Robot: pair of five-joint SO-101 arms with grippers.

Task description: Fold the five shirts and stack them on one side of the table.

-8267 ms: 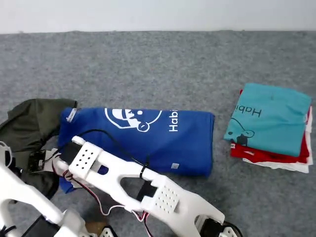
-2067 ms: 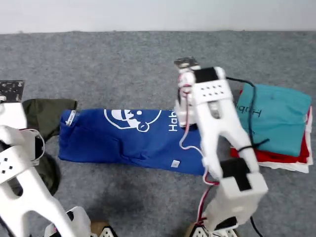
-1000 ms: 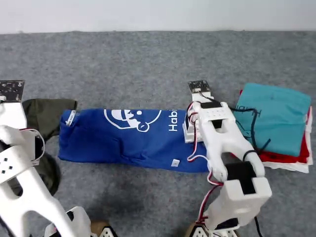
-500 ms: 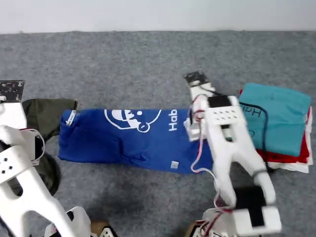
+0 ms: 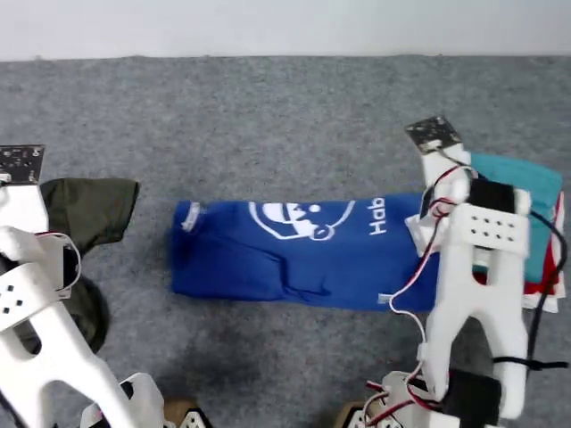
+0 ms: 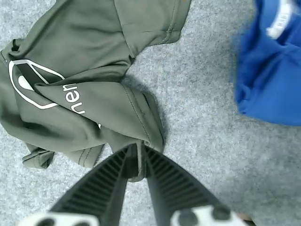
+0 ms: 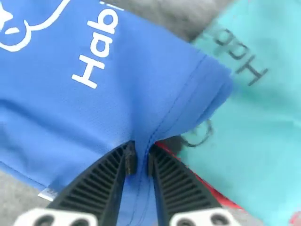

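Observation:
A blue shirt (image 5: 303,254), folded into a long band, lies across the middle of the grey table. My right gripper (image 7: 138,153) is shut on the hem at its right end (image 7: 94,103), where that end overlaps the stack. The stack has a teal shirt (image 5: 535,183) on top, with red (image 5: 546,283) and white layers under it. In the right wrist view the teal shirt (image 7: 254,117) sits just past the blue hem. A crumpled olive shirt (image 5: 89,209) lies at the far left. My left gripper (image 6: 138,153) hangs shut above the olive shirt (image 6: 80,94), holding nothing.
The right arm (image 5: 477,259) stands over the stack's near-left corner. The left arm (image 5: 27,294) rises at the table's left front. Bare grey table (image 5: 268,116) stretches behind the shirts up to a white wall. The blue shirt's collar end (image 6: 273,70) lies near the olive one.
My right gripper has pulled the blue shirt to the right, so its end now reaches the stack and a gap opened beside the olive shirt. The left arm has moved a little.

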